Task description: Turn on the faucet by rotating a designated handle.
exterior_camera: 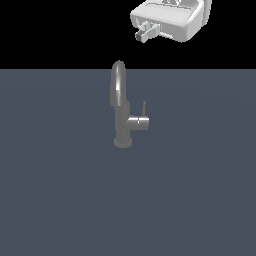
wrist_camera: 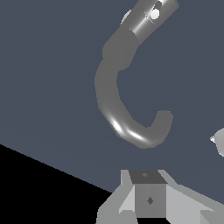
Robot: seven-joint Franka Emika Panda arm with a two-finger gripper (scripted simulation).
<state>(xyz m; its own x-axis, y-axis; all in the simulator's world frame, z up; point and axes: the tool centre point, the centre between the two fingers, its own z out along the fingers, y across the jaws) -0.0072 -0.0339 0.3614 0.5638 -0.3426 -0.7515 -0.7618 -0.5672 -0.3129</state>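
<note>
The grey faucet [exterior_camera: 122, 127] stands upright on the dark floor, its arched spout [exterior_camera: 118, 75] rising above the body. A short side stub [exterior_camera: 139, 122] points to the exterior view's right, and the thin rod handle [exterior_camera: 144, 108] stands up from its end. My gripper [exterior_camera: 144, 33] hangs high above and to the exterior view's right of the faucet, well apart from it, fingers together and holding nothing. In the wrist view the curved spout [wrist_camera: 124, 124] and the stub [wrist_camera: 148, 19] show beyond my gripper [wrist_camera: 148, 188]. The handle is not clear there.
A flat dark grey floor [exterior_camera: 60, 200] surrounds the faucet, with a black background behind it. A small pale shape [wrist_camera: 218, 142] sits at the wrist view's edge; I cannot tell what it is.
</note>
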